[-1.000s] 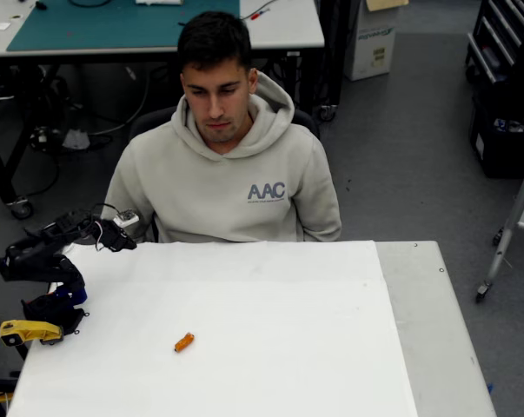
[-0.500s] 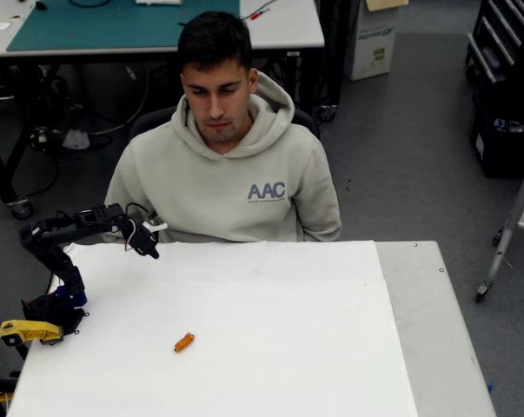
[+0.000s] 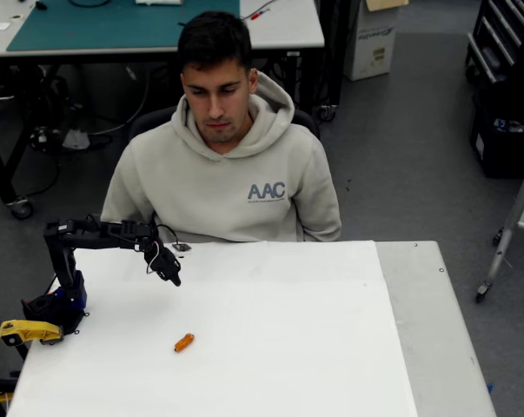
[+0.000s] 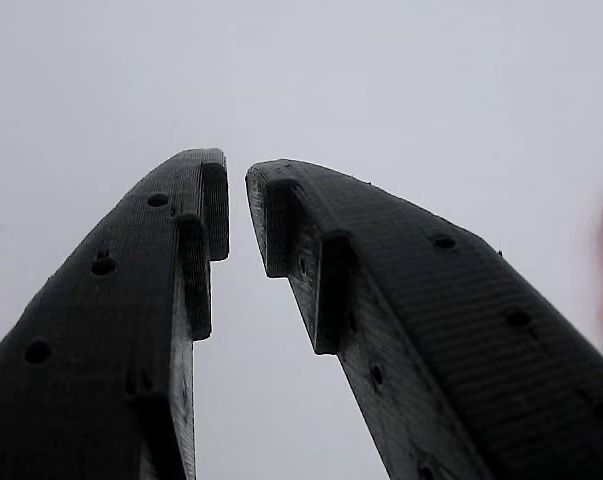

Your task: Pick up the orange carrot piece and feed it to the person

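Nearby, the orange carrot piece (image 3: 184,342) lies bare on the table (image 3: 314,347).

Beside my base a yellow plastic clamp (image 3: 29,331) sits at the white counter's (image 3: 288,347) left edge, and a green cutting mat (image 3: 114,22) lies far behind.

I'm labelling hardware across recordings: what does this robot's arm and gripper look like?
The arm is black, with slim jointed links, a blue section by its base and thin loose cables near the wrist. The gripper has two black, layered 3D-printed fingers, tapered, dotted with small round holes and stepped on their inner faces.
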Controlling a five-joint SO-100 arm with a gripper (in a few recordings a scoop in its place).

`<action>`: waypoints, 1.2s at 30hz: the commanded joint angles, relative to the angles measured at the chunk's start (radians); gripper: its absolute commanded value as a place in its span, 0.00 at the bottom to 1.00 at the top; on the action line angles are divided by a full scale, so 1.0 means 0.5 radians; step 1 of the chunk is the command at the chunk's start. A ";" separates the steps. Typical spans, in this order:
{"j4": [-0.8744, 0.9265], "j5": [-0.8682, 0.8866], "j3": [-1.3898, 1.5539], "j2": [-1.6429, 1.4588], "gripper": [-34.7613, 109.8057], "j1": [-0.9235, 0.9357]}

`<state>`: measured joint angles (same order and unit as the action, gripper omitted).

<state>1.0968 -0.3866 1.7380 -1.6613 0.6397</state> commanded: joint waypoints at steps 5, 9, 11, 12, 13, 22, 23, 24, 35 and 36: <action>0.037 -0.196 -0.227 0.043 0.23 0.215; 0.037 -0.295 -0.227 0.052 0.23 0.304; 0.037 -0.334 -0.224 0.052 0.23 0.331; 0.037 -0.353 -0.215 0.052 0.23 0.344; 0.037 -0.371 -0.206 0.052 0.23 0.353; 0.037 -0.518 -0.193 0.049 0.23 0.515; 0.037 -0.543 -0.193 0.049 0.23 0.543; 0.037 -0.565 -0.193 0.052 0.23 0.574; 0.015 -0.718 -0.206 0.055 0.23 0.844; 0.015 -0.718 -0.215 0.058 0.23 0.856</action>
<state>1.0968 -0.7286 1.6920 -1.5969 1.0262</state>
